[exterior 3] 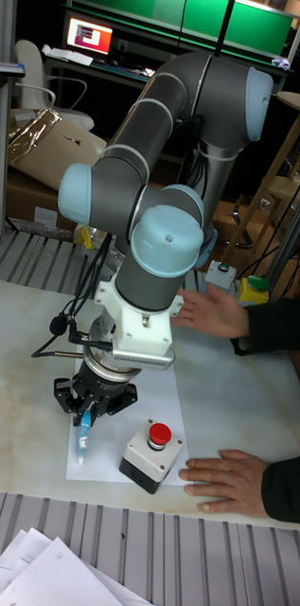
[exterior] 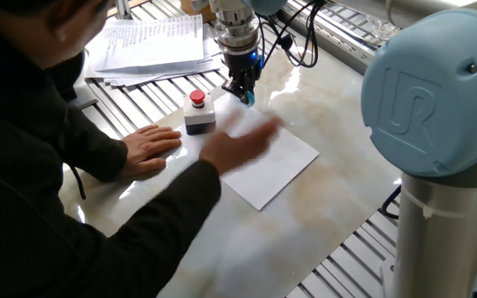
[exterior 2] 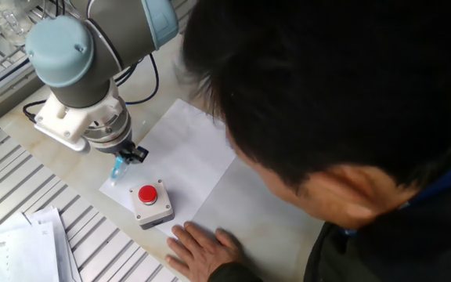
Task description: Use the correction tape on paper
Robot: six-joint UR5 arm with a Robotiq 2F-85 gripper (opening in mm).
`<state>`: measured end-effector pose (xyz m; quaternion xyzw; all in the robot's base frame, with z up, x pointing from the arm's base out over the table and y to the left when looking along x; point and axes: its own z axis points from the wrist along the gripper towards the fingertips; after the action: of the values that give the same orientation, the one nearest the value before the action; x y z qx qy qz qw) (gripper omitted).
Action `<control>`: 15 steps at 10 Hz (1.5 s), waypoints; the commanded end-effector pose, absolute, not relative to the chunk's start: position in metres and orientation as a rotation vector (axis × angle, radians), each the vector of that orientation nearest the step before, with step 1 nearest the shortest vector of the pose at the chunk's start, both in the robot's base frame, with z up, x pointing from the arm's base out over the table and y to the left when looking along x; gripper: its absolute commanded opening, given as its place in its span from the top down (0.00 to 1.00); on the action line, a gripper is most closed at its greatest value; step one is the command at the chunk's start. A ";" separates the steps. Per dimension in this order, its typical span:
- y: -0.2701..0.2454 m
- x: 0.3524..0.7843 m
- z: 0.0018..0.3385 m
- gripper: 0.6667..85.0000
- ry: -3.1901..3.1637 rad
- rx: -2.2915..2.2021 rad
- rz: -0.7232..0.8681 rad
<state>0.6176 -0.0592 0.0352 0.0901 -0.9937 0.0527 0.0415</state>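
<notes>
One correction tape [exterior 3: 81, 428], one paper [exterior: 280, 157], one button box [exterior 3: 150, 455], two hands [exterior 3: 227, 481].

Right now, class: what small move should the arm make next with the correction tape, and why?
Probably draw the correction tape slowly along the paper, away from the button box. The jaws hold it tip-down at the sheet's corner, apparently touching, with bare paper ahead; watch the moving hand.
</notes>
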 end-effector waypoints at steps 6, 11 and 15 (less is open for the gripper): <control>-0.061 0.584 0.067 0.99 -2.921 0.250 0.129; -0.065 0.572 0.065 0.99 -2.860 0.246 0.135; -0.076 0.565 0.058 0.99 -2.817 0.278 0.156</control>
<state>0.5694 -0.0715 0.0608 0.0923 -0.9840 0.0549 0.1419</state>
